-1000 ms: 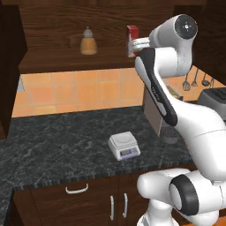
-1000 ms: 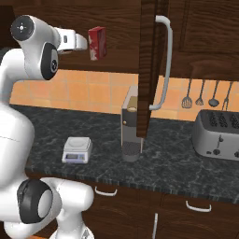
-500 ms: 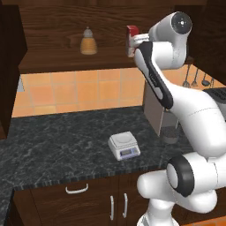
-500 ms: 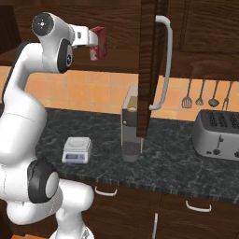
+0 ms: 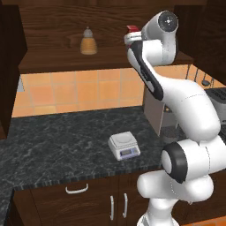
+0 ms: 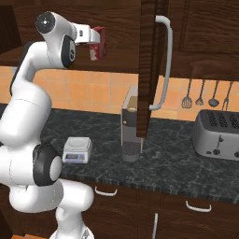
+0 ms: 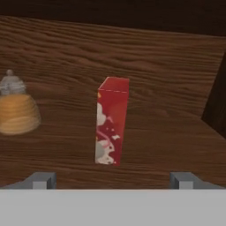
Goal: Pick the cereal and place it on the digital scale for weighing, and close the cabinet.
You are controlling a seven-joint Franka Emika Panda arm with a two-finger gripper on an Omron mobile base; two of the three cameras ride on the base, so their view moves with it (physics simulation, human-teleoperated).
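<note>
- Small upright red cereal box (image 7: 112, 121) with a white and pinkish picture on its front stands on the wooden shelf of the dark brown wall cabinet (image 7: 167, 137), centre of the hand view. Upright, not tilted, narrow face toward the camera.
- Two-finger gripper (image 7: 112, 178): finger tips (image 7: 40, 180) sit at the lower left and lower right of the hand view, spread wide, one to each side of the box and short of it. Jaws open, nothing between them, no contact with the box.
- Right base view: gripper (image 6: 96, 43) in the upper left, just in front of the red box (image 6: 99, 41); whether they touch cannot be told from this side.
- Left base view: only the red top of the box (image 5: 132, 29) shows above the white arm, upper centre.
- Amber bottle with grey cap (image 7: 16, 110) stands on the same shelf, left edge of the hand view, well apart from the box. Also upper centre-left of the left base view (image 5: 88, 41).
- Small white-grey square digital scale (image 5: 123, 145) with sloped front display sits on the dark speckled stone counter (image 5: 57, 150), centre of the left base view; top plate bare. Lower left in the right base view (image 6: 77, 149).
- Cabinet door with long vertical silver bar handle (image 6: 163, 60) stands open, edge-on, upper centre of the right base view.
- Tall grey coffee machine (image 6: 131, 128) on the counter below that door.
- Silver toaster (image 6: 218, 135) at right; dark utensils (image 6: 200, 92) hang on the orange tiled wall above it.
</note>
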